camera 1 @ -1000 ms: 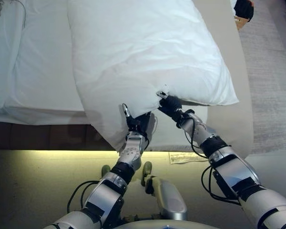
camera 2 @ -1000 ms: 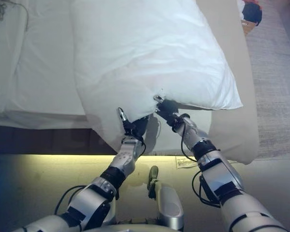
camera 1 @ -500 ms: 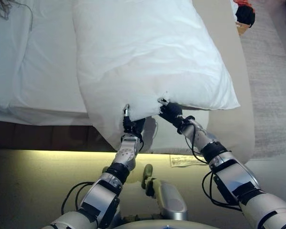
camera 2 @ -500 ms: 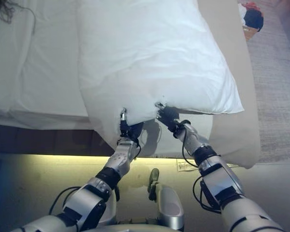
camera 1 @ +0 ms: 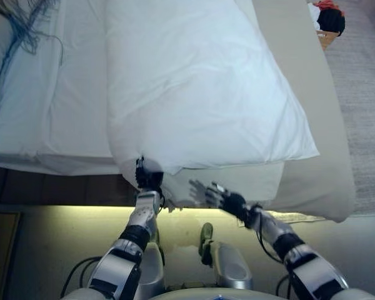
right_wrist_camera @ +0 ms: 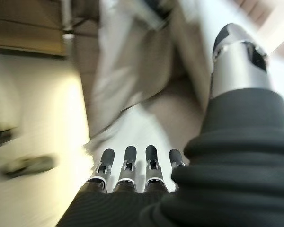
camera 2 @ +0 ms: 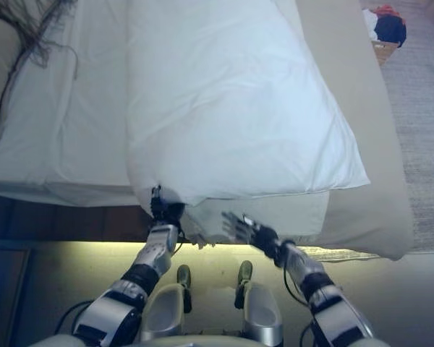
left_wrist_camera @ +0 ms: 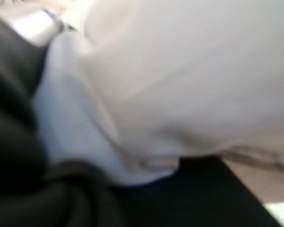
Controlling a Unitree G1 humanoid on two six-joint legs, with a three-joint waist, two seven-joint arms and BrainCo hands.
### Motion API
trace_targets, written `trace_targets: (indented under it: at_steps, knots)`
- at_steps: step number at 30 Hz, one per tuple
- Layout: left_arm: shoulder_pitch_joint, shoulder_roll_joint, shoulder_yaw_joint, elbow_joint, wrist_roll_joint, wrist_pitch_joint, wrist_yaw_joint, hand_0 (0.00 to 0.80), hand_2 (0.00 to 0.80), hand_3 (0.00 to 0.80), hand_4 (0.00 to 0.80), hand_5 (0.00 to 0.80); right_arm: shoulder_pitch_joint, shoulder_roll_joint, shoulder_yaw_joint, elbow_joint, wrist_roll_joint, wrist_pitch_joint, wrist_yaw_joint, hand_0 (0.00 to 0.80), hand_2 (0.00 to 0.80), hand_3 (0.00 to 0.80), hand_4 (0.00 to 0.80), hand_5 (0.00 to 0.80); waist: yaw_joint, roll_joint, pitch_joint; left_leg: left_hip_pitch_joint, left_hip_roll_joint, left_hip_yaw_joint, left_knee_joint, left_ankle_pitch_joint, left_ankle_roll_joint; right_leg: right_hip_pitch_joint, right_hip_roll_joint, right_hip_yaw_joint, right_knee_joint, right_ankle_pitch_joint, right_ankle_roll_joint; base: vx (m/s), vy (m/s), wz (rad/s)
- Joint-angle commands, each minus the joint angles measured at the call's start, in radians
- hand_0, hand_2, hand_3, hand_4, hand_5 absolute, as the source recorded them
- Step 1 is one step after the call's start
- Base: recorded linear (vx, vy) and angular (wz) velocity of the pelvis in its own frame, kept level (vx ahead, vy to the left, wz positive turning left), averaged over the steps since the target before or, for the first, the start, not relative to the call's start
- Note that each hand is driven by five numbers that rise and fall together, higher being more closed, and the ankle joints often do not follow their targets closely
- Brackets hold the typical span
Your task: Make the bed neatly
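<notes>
A big white duvet (camera 1: 200,94) lies lengthwise on the bed, its near edge just over the mattress front. My left hand (camera 1: 147,180) reaches up to the duvet's near left corner; its fingers are hidden in the cloth, and the left wrist view shows only white fabric (left_wrist_camera: 180,85) pressed close. My right hand (camera 1: 220,196) is off the duvet, below its near edge in front of the bed's side, open with fingers spread. The right wrist view shows its straight fingers (right_wrist_camera: 128,163) holding nothing.
A white sheet (camera 1: 69,112) covers the bed's left part, with dark strands (camera 1: 25,22) at its far left corner. A beige cover (camera 1: 319,125) runs along the right side. A basket of clothes (camera 1: 330,22) stands on the carpet far right. A lit strip (camera 1: 62,212) runs under the bed.
My right hand has let go of the duvet's near edge, dropped back below it and opened. My left hand stays at the duvet's corner. The camera has shifted.
</notes>
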State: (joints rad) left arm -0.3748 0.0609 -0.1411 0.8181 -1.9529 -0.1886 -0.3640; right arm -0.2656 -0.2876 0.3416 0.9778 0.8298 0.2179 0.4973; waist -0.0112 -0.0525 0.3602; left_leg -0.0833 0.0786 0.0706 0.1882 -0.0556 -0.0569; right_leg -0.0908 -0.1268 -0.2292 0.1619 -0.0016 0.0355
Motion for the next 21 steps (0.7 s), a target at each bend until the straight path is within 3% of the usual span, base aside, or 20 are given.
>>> trace_targets:
  at_steps: [1, 11, 21]
  knots:
    - [0.01, 0.064, 0.096, -0.031, 0.059, 0.019, -0.133, 0.8, 0.8, 0.8, 0.8, 0.8, 0.093, -0.003, -0.058, 0.099, -0.064, -0.011, 0.082, 0.0, 0.0, 0.0, 0.0, 0.0, 0.035, -0.007, -0.111, 0.013, 0.022, -0.038, -0.025, 0.027, -0.034, 0.061, -0.071, -0.004, 0.017, -0.041, 0.08, 0.133, 0.125, 0.0]
    - [0.131, 0.204, 0.347, 0.014, 0.217, 0.07, -0.13, 0.8, 0.8, 0.8, 0.8, 0.8, 0.216, -0.011, -0.25, 0.231, -0.094, -0.014, 0.05, 0.0, 0.0, 0.0, 0.0, 0.0, 0.036, 0.038, -0.203, 0.106, 0.007, -0.043, -0.085, 0.027, -0.034, 0.156, -0.07, -0.011, -0.023, -0.052, 0.081, 0.085, 0.096, -0.01]
    - [0.248, 0.318, 0.539, 0.019, 0.284, 0.123, -0.115, 0.8, 0.8, 0.8, 0.8, 0.8, 0.198, -0.018, -0.309, 0.259, -0.111, -0.019, 0.015, 0.0, 0.0, 0.0, 0.0, 0.0, 0.11, 0.064, -0.255, 0.146, -0.015, -0.087, -0.123, 0.033, -0.03, 0.221, -0.073, -0.047, -0.065, -0.049, 0.08, 0.001, 0.053, 0.08]
